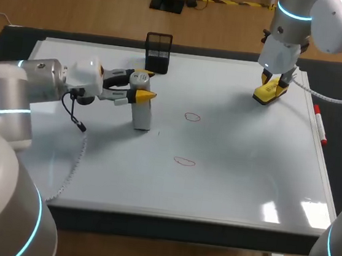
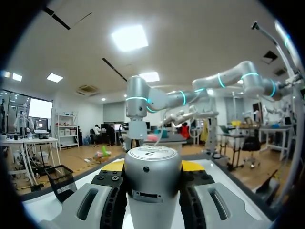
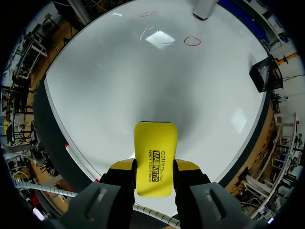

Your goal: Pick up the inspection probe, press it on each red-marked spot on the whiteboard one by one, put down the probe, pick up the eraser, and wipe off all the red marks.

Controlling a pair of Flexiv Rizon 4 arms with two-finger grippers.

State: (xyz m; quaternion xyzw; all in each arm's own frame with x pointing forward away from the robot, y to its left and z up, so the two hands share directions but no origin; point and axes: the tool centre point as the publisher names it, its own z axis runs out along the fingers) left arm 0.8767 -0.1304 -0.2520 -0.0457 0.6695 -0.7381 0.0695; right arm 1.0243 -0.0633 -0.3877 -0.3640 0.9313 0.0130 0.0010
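Left claw [image 1: 143, 85] hugs the probe [image 1: 142, 115], right claw [image 1: 273, 84] hugs the eraser [image 1: 264, 96] at 2 o'clock; wiping early might lose untested red marks [image 1: 192, 117].

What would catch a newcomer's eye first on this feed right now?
Both arms are loaded. The left gripper clamps the silver probe upright over the whiteboard's left half, while the right gripper holds the yellow eraser near the far right corner. Between them, two red marks sit unwiped mid-board.
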